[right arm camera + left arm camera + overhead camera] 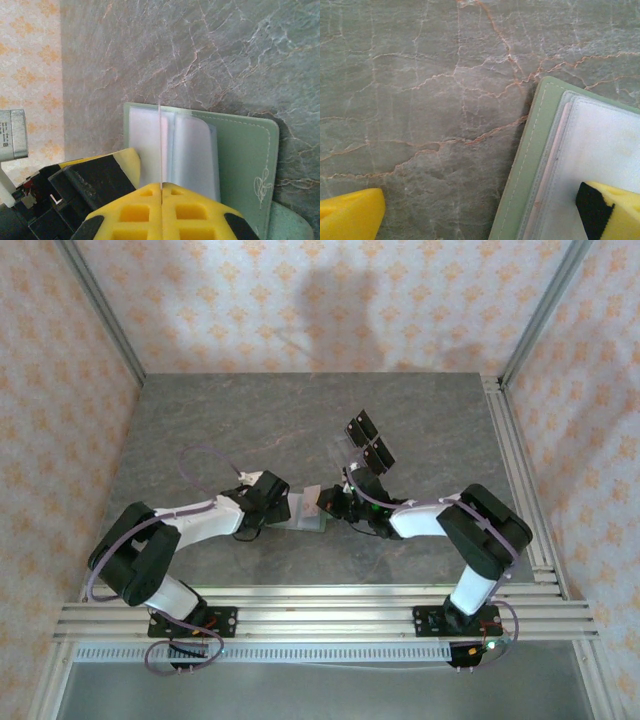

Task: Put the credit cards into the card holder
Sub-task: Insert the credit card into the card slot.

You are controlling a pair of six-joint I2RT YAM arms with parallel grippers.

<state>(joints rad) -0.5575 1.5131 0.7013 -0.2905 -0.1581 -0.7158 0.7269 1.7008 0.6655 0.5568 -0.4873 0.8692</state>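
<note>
While the right gripper (161,197) clenches a credit card (160,140) edge-on, the open card holder (245,150) lies straight ahead, with a finger of the spread left gripper (480,215) over its page.

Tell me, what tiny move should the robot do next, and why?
Probably ease the card forward into the open card holder. The right hand pinches the card edge-on just above it, and the wide-open left hand has one finger over the holder.

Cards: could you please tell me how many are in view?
5: a card pinched edge-on in the shut right gripper, over the open holder, and four dark ones in the clear rack behind the right arm. More may be hidden in the holder's sleeves or under the arms.
</note>
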